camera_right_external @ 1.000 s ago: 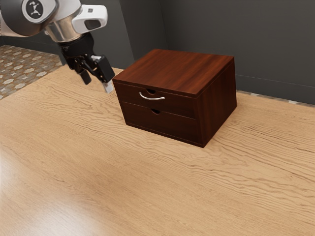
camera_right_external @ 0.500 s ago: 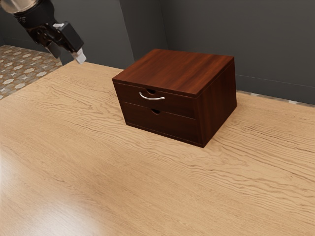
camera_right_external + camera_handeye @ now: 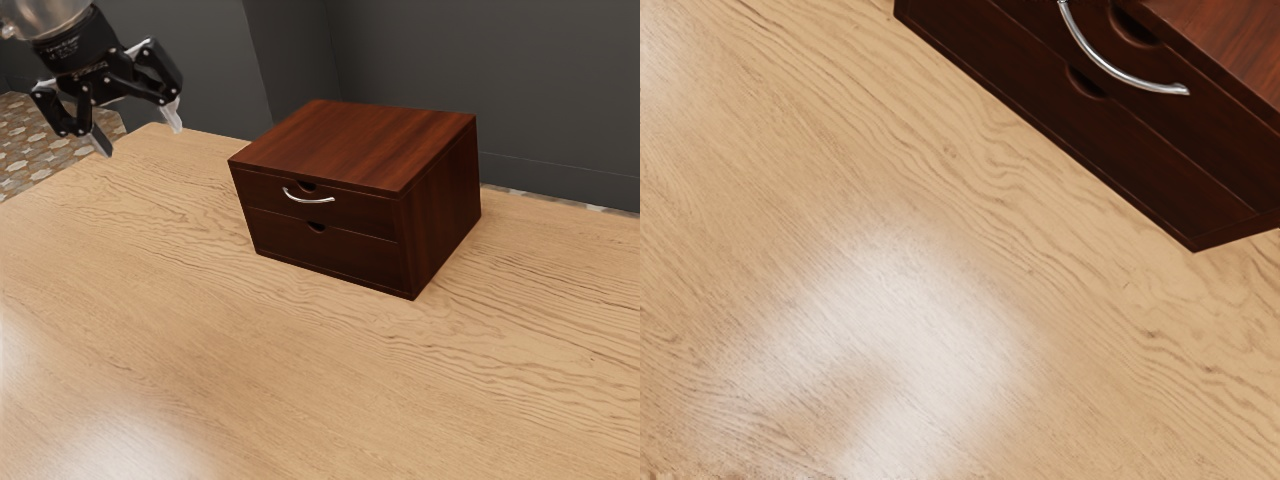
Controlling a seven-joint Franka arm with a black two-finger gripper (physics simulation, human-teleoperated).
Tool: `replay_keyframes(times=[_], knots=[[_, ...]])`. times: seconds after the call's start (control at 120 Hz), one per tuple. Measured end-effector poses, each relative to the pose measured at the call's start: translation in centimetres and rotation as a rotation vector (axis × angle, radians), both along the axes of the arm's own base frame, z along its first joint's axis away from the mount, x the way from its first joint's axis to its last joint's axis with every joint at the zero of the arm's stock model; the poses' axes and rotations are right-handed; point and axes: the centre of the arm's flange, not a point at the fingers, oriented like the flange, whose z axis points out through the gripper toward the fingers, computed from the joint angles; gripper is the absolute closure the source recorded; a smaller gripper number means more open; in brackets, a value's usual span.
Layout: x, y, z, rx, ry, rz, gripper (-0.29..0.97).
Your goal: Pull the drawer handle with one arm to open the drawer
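Note:
A dark red-brown wooden cabinet [image 3: 370, 190] with two drawers stands on the table. The top drawer [image 3: 315, 203] carries a curved silver handle [image 3: 307, 197] and sits flush with the cabinet front, as does the lower drawer [image 3: 325, 245]. My black gripper [image 3: 137, 128] hovers high at the exterior view's upper left, well away from the cabinet, fingers spread wide with nothing between them. The wrist view looks down at the cabinet's front [image 3: 1120, 120] and the handle [image 3: 1110, 65].
The light wooden table [image 3: 250, 350] stretches wide in front of the cabinet. A dark grey wall [image 3: 520, 70] rises behind it. Patterned floor tiles [image 3: 40, 140] show past the table's far edge at the exterior view's left.
My gripper has risen and pulled back from beside the top drawer toward the exterior view's upper left, then turned and spread its fingers. The drawers have not moved.

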Motion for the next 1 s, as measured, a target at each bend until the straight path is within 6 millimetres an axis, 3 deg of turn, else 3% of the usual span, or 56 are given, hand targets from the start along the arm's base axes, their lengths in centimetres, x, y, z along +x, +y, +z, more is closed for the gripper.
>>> replay_keyframes(times=[0.192,0.292,0.55,0.775,1.0], knots=[[3.0,0.7,-7.6,-0.054,0.039,0.198,0.02],[3.9,1.3,-9.6,-0.073,0.004,0.286,0.02],[7.1,2.7,-13.4,-0.109,-0.116,0.455,0.02],[10.1,5.3,-16.2,-0.167,-0.210,0.589,0.03],[11.2,6.0,-18.0,-0.226,-0.271,0.679,0.03]])
